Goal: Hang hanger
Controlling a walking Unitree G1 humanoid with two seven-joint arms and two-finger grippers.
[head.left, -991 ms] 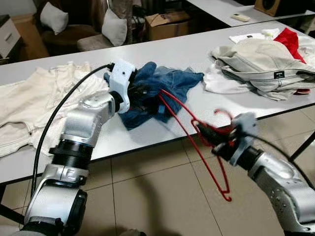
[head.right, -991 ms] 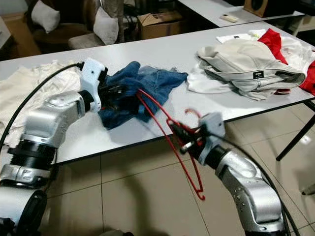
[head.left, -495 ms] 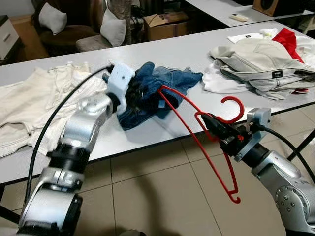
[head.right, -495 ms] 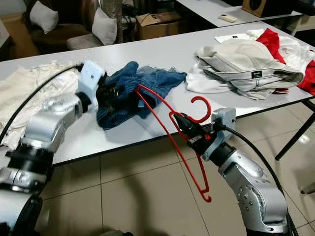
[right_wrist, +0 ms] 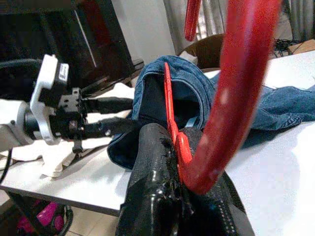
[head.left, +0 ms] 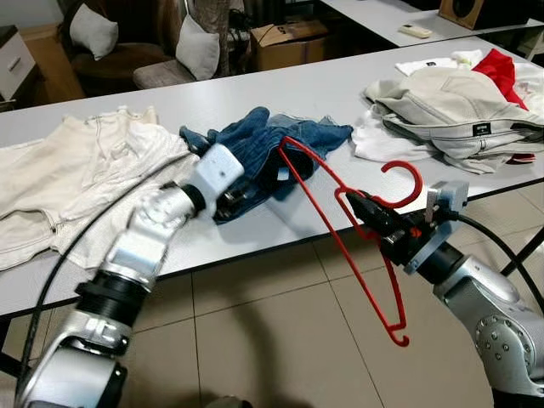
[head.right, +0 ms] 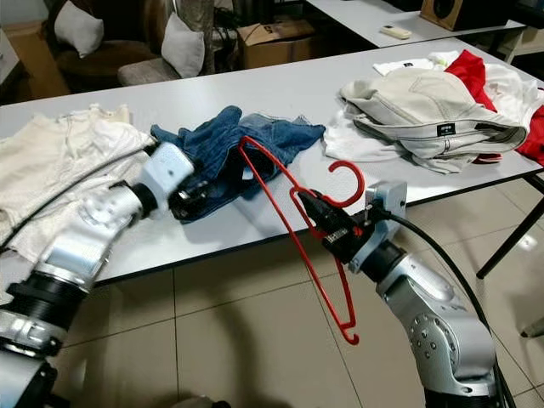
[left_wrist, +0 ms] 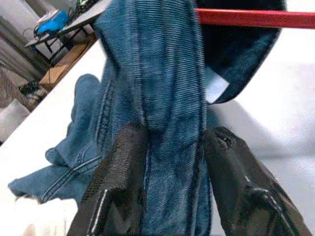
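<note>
A red wire hanger (head.left: 340, 229) hangs in front of the white table (head.left: 323, 93). My right gripper (head.left: 357, 206) is shut on its neck, just below the hook (head.left: 402, 183). One hanger arm is threaded into the blue jeans (head.left: 272, 149) that lie on the table; the other arm slants down toward the floor. My left gripper (head.left: 236, 197) is open around a fold of the jeans at their near edge, and the left wrist view shows denim (left_wrist: 167, 123) loose between its fingers (left_wrist: 118, 191).
A cream garment (head.left: 59, 183) lies at the table's left. A heap of beige, white and red clothes (head.left: 459, 110) sits at the right. Behind the table are chairs with cushions (head.left: 197, 47) and a cardboard box (head.left: 289, 38). Tiled floor (head.left: 255, 340) lies below.
My left arm has dropped a little and turned, leaving the jeans about where they were. The right gripper and hanger have barely shifted.
</note>
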